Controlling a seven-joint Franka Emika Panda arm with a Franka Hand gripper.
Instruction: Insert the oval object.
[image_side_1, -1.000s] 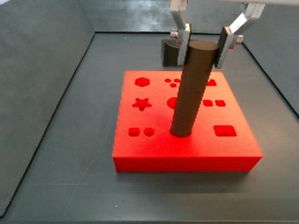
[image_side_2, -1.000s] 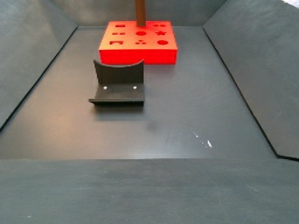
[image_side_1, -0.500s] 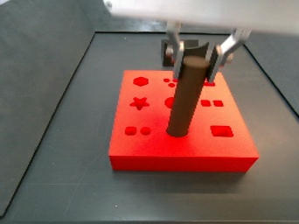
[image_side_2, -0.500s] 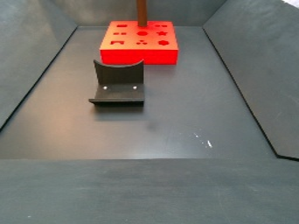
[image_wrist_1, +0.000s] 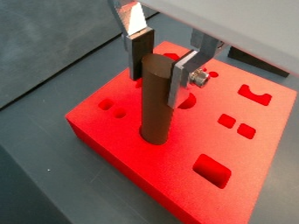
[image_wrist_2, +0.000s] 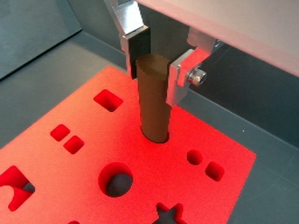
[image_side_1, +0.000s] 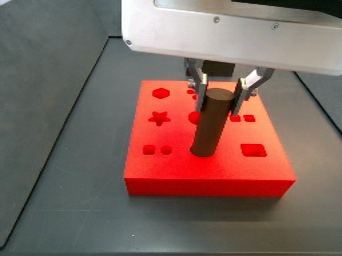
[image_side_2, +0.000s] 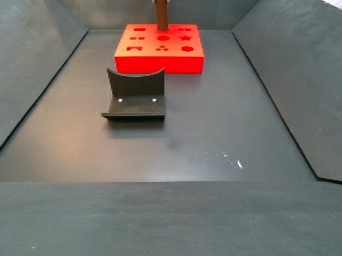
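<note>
The oval object, a long dark brown peg, stands upright with its lower end in a hole near the middle of the red block. My gripper has come down holding the peg's top, one finger on each side, and is shut on it. Both wrist views show the silver fingers pressed against the peg just below its top, with the gripper straddling it. In a side view only the peg's lower part shows above the block.
The red block has other cut-outs: a star, a hexagon, a square and small holes. The fixture stands on the dark floor in front of the block. Raised walls border the floor.
The gripper has come down with the peg's top held between its fingers, and the peg has gone deeper into its hole. The peg stays upright in its hole.
</note>
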